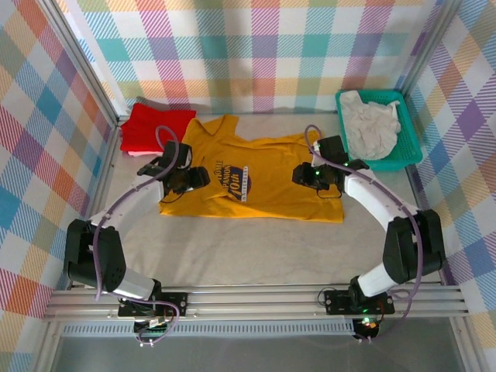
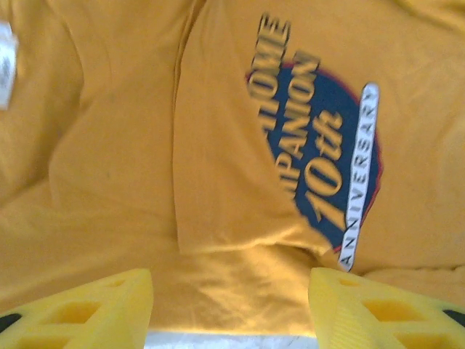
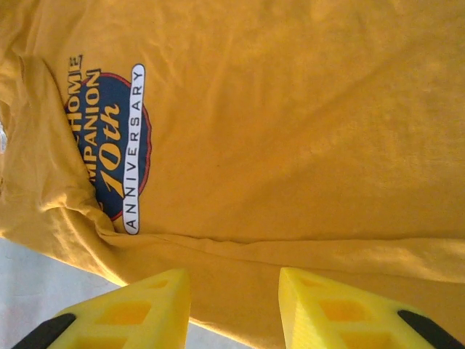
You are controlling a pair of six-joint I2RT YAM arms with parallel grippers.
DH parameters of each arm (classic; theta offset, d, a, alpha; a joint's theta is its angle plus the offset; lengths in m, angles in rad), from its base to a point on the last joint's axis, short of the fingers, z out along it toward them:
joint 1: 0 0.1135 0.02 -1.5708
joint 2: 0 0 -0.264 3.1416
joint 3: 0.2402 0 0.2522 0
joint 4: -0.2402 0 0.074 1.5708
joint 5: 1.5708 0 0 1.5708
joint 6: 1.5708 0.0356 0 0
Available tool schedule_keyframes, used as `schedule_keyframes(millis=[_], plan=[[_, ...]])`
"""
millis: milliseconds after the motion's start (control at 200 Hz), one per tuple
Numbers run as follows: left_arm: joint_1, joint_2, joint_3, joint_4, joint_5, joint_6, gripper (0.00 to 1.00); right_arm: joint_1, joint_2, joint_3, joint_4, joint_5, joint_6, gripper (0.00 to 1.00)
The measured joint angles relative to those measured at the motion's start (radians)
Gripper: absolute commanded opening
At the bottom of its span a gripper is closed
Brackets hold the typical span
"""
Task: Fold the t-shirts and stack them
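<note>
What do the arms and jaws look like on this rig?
Left arm and right arm: white links, black joint housings, a mauve cable looping along each. Jaws are yellow plastic wedges with cut-out windows and black patches on their outer sides.

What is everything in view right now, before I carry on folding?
Cotton t-shirt with dark oval chest logo: one, mustard-yellow, spread mid-table, one side flap folded over the logo.
Folded cotton t-shirt: one, red, far left corner.
Crumpled cotton t-shirt: one, off-white, inside the basket.
Plastic mesh basket: one, teal, far right corner.
Table: one, pale grey, under everything.
Plaid wall panels: multicoloured, around the table.
Left tool: one, yellow fingers, open above the yellow shirt.
Right tool: one, yellow fingers, open above the yellow shirt's hem.
</note>
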Motion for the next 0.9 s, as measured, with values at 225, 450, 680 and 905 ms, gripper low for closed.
schedule_keyframes(millis=[225, 450, 680, 905], plan=[[-0.017, 0.065, -0.042, 0.044, 0.003, -0.035, 0.55, 0.037, 0.009, -0.051, 0.109, -0.055, -0.087, 0.37], [-0.018, 0.206, -0.042, 0.124, 0.013, -0.053, 0.50, 0.142, -0.101, -0.211, 0.277, -0.119, -0.198, 0.41], [-0.019, 0.273, -0.042, 0.169, 0.004, -0.063, 0.33, 0.147, -0.211, -0.315, 0.404, -0.120, -0.231, 0.42], [-0.031, 0.283, -0.040, 0.167, -0.029, -0.059, 0.06, 0.147, -0.214, -0.335, 0.457, -0.121, -0.232, 0.43]])
